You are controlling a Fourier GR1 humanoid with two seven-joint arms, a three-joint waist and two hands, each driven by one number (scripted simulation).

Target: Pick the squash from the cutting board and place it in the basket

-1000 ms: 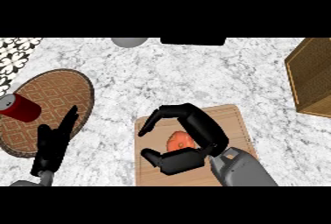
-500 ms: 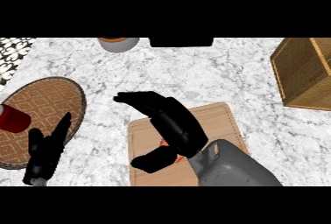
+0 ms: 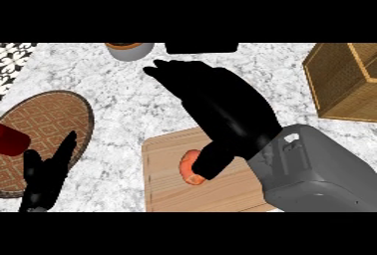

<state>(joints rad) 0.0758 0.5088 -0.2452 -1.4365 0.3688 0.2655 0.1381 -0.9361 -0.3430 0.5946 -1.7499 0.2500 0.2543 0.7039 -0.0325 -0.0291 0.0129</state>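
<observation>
- No brand, label or writing can be read on anything on the white-and-grey marble counter (image 3: 117,99).
- One orange squash (image 3: 191,168), only partly visible, rests on the pale wooden cutting board (image 3: 169,187).
- One black right hand (image 3: 221,107) on a grey forearm (image 3: 316,169) comes in from the lower right and stretches up and to the left across the counter. Its thumb curls down against the squash's right side, and the broad fingers reach out above it; the hand covers only the right side of the squash, so I read it as not gripping the squash.
- One square woven wicker basket (image 3: 340,79) stands at the right edge, well apart from the squash and the board.
- One black left hand (image 3: 46,174) shows at the lower left with its fingers straight and pointing up, resting over the edge of the mat.
- One round woven brown mat (image 3: 44,124) with a diamond pattern lies on the left, and one dark red object (image 3: 11,139) sits on it at the view's left edge.
- One grey round pot (image 3: 131,50) with an orange-brown inside stands at the top, cut off by the view's edge.
- One flat black object (image 3: 200,47) lies just to the right of it along the top.
- One patch of black-and-white patterned surface (image 3: 15,57) fills the top left corner.
</observation>
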